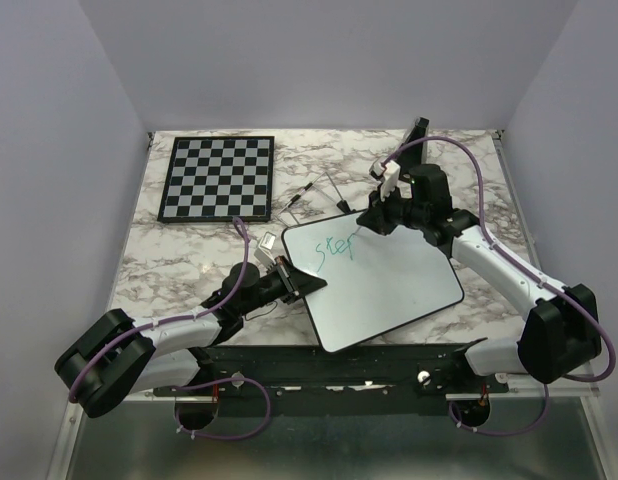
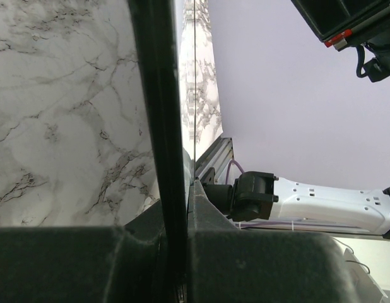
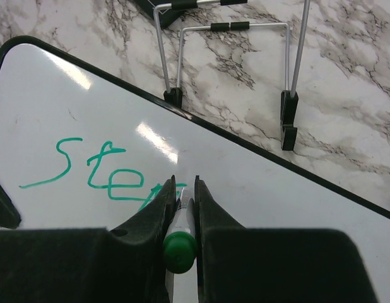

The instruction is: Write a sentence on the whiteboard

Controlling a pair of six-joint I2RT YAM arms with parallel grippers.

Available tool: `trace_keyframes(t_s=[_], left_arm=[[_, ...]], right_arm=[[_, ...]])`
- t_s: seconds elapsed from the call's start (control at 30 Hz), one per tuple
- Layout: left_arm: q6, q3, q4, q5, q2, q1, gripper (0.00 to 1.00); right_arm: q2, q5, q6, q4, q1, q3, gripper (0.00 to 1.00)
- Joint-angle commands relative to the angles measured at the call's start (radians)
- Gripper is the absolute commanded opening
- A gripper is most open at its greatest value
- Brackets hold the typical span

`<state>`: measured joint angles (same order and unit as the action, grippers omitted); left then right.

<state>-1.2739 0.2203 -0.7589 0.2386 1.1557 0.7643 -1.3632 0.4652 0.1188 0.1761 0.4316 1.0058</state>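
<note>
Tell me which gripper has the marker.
The right gripper: its jaws are shut on the green-capped marker at the whiteboard. The left gripper only clamps the whiteboard's edge.

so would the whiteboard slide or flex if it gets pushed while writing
Probably stiff: the whiteboard shows a straight black rim. It could slide on the smooth marble table, likely why the left end effector clamps its edge.

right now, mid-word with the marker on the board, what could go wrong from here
The left gripper clamps only one edge of the whiteboard, so marker pressure might pivot it and skew the sentence. The right gripper sits close over the last letter and could smear it. The wire stand stands just beyond the far rim; a shove might knock it.
</note>
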Motion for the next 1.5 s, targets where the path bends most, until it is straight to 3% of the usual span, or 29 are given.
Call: trace_keyframes(t_s=[0.0, 0.37, 0.67, 0.87, 1.17, 1.47], left_arm=[[0.1, 0.001, -0.007, -0.016, -0.01, 0.009, 0.0], [0.099, -0.002, -0.013, -0.016, -0.011, 0.009, 0.0], [0.099, -0.007, -0.014, -0.018, -0.013, 0.007, 0.0], [0.1, -0.015, -0.016, -0.021, -0.014, 0.009, 0.0], [0.107, -0.029, -0.022, -0.024, -0.028, 0.009, 0.0], [0.116, -0.015, 0.009, -0.032, -0.037, 0.009, 0.0]], right_arm=[[0.012, 0.067, 0.056, 0.089, -0.004, -0.013, 0.0], [0.004, 0.187, 0.102, 0.152, -0.001, -0.004, 0.01], [-0.013, 0.219, 0.039, 0.114, 0.002, 0.036, 0.01], [0.059, 0.219, 0.008, 0.097, -0.028, 0.06, 0.01], [0.177, 0.21, -0.039, 0.01, -0.145, -0.045, 0.01], [0.256, 0.179, -0.091, -0.055, -0.174, -0.131, 0.0]])
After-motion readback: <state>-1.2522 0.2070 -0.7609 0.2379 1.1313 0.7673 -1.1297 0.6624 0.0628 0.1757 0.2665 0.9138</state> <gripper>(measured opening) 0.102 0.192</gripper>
